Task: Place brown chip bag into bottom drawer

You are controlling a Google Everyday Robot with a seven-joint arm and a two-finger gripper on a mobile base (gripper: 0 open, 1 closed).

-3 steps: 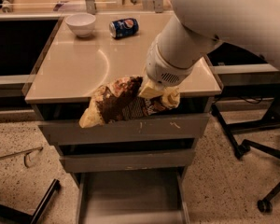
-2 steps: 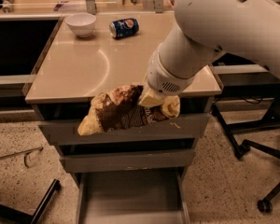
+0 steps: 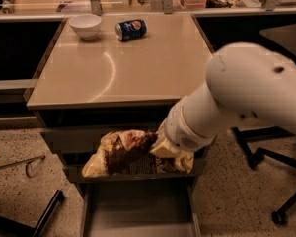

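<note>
Lowered since earlier: gripper [image 3: 161, 148] and brown chip bag [image 3: 119, 152], now centre frame | pincer pinching bag's right end | bag above open bottom drawer [image 3: 138, 209], lower centre

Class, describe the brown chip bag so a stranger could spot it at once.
Find the tan table; in front of its grey drawers, above the open bottom drawer, the gripper holds the brown chip bag. It is crinkly with pale ends, unlike the blue soda can.
</note>
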